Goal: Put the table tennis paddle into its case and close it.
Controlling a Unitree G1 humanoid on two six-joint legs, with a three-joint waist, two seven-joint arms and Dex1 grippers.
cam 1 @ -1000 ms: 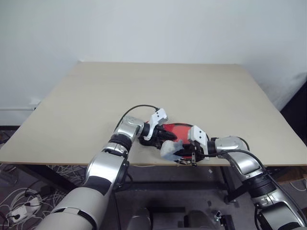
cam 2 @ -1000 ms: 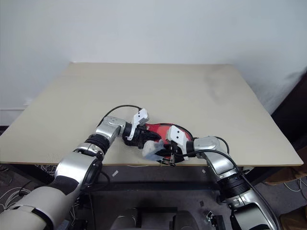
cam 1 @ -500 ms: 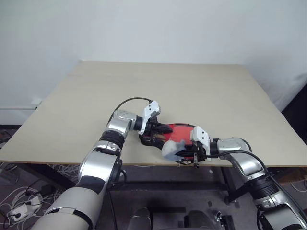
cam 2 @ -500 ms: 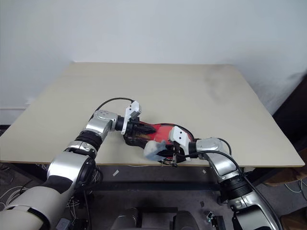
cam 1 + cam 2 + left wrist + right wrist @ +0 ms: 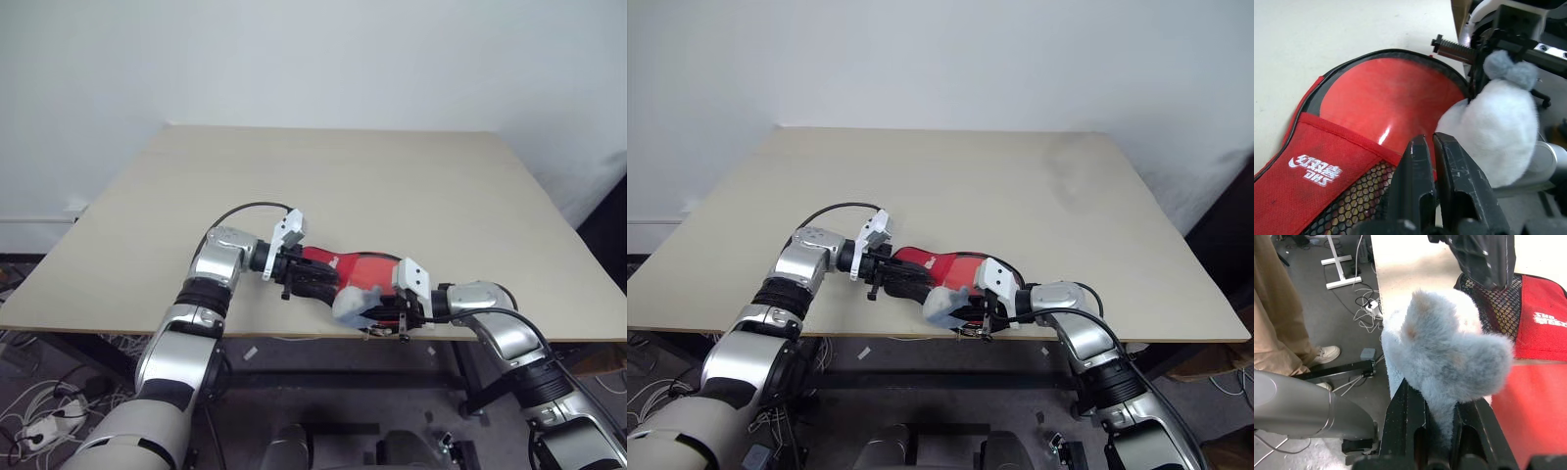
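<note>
The left gripper (image 5: 1426,147), jaws nearly closed and empty, is withdrawn toward the frame's left along the red-panelled, black-edged case (image 5: 338,271), while a pale fluffy zipper pull (image 5: 1449,352) is kept clamped by the right gripper (image 5: 1437,431), so closing appears underway.

The case (image 5: 1352,161) shows a clear, glossy plastic window over a smooth red face that catches a bright glint, beside a red woven cloth panel with white printed lettering and a patch of black open mesh (image 5: 1359,205); black fabric edging runs round its rim. A pale grey-white fluffy tuft (image 5: 1449,357), soft and matt, sits between matt black plastic fingers (image 5: 1403,431). The table (image 5: 392,186) is a smooth, matt, light wood-look board. The arms wear brushed silvery metal.
</note>
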